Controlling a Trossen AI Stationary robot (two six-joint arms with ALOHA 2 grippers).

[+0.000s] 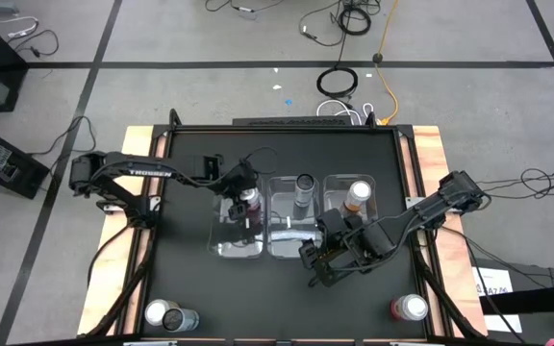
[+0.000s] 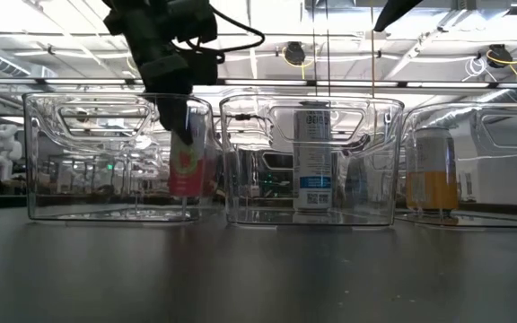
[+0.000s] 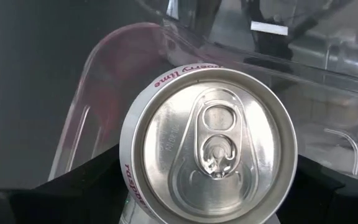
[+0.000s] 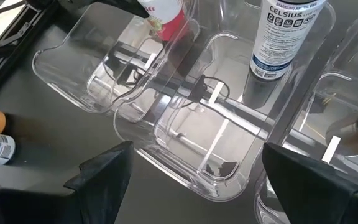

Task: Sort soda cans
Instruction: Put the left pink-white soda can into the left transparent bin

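You have bright, even overhead light from ceiling strips (image 2: 106,36), glare on the clear bins (image 2: 119,157) and silver can top (image 3: 215,146), a dim dark table (image 1: 190,163), soft shadows.

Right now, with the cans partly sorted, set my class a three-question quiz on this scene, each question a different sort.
1. True or false: each of the three clear bins has a can inside.
2. How many cans stand on the table outside the bins?
3. Which can is the left gripper around? A. pink can B. white can C. orange can

Key: 1 true; 2 three: two at the near left corner, one near right; 3 A, with jaws either side of it in the left bin.
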